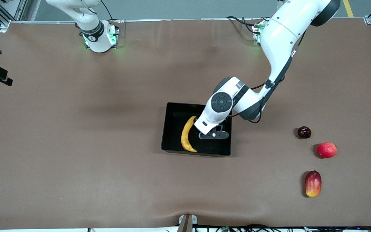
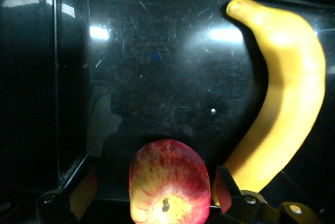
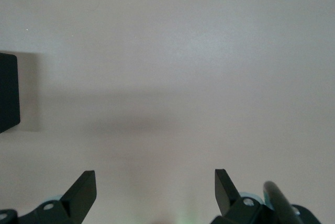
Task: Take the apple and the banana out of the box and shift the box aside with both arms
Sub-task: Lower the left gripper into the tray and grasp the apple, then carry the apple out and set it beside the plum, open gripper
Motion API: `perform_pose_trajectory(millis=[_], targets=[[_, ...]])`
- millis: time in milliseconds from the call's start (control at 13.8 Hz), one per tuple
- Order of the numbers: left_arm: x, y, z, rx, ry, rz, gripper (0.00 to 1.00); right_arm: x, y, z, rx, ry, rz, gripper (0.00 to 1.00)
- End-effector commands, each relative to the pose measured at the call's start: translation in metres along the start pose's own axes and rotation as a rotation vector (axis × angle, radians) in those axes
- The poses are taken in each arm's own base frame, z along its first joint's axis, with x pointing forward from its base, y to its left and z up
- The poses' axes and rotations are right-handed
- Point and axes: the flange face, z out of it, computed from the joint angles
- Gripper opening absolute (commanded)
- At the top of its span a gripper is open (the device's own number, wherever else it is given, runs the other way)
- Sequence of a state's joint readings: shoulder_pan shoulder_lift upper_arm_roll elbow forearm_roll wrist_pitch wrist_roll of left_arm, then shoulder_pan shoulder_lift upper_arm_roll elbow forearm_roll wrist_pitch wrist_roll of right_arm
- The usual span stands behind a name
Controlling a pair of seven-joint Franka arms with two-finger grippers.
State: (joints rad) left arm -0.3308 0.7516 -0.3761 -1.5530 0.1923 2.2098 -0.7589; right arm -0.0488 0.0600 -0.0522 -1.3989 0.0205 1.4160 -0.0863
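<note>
We see the left gripper [image 1: 214, 135] low over the box [image 1: 172, 135], its fingers [image 2: 226, 188] spread wide with the apple [image 2: 168, 182] between them, one finger apart from it. The arm hides the apple from the front. The banana [image 1: 186, 135] lies in the box beside the apple. The right gripper [image 3: 155, 188], parted and empty, waits over bare table. Three other fruits [image 1: 326, 150] lie toward the left arm's end.

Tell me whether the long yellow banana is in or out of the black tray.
In: the banana lies on the tray floor, inside its walls.
</note>
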Motion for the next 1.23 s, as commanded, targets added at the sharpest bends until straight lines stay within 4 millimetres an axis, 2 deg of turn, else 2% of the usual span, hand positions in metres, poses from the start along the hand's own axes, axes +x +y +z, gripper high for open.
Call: perform_pose_trajectory(millis=[0,217,289,434,506,578,723,795,940,1084,1157], targets=[[-0.008,0.012,0.013,0.012,0.003,0.011,1.0,-0.004,0.006,-0.005,0.011,0.01,0.022,1.0],[-0.016,0.02,0.018,0.018,-0.005,0.024,1.0,-0.004,0.007,-0.005,0.012,0.01,0.023,1.0],[-0.018,0.021,0.018,0.024,-0.009,0.047,0.82,-0.004,0.006,-0.005,0.012,0.01,0.02,1.0],[-0.019,0.022,0.016,0.026,-0.01,0.045,0.05,-0.003,0.005,-0.005,0.014,0.012,0.02,1.0],[-0.023,0.027,0.012,0.033,-0.014,0.05,0.0,-0.003,0.007,-0.004,0.011,0.009,0.02,1.0],[-0.021,0.026,0.004,0.044,-0.013,0.052,0.0,-0.003,0.008,-0.004,0.008,0.009,0.021,1.0],[-0.009,0.02,-0.027,0.052,0.001,0.044,0.0,-0.001,0.008,-0.002,0.004,0.01,0.017,1.0],[0.002,0.016,-0.048,0.053,0.013,0.031,0.0,0.001,0.009,-0.003,0.003,0.025,0.015,1.0],[0.015,-0.002,-0.105,0.058,0.048,0.024,0.0,0.002,0.008,-0.004,0.005,0.036,0.013,1.0],[0.027,-0.033,-0.169,0.026,0.108,0.046,0.0,0.005,0.007,-0.001,0.008,0.032,0.013,1.0],[0.033,-0.05,-0.187,0.019,0.115,0.055,0.0,0.005,0.008,-0.001,0.008,0.032,0.015,1.0]])
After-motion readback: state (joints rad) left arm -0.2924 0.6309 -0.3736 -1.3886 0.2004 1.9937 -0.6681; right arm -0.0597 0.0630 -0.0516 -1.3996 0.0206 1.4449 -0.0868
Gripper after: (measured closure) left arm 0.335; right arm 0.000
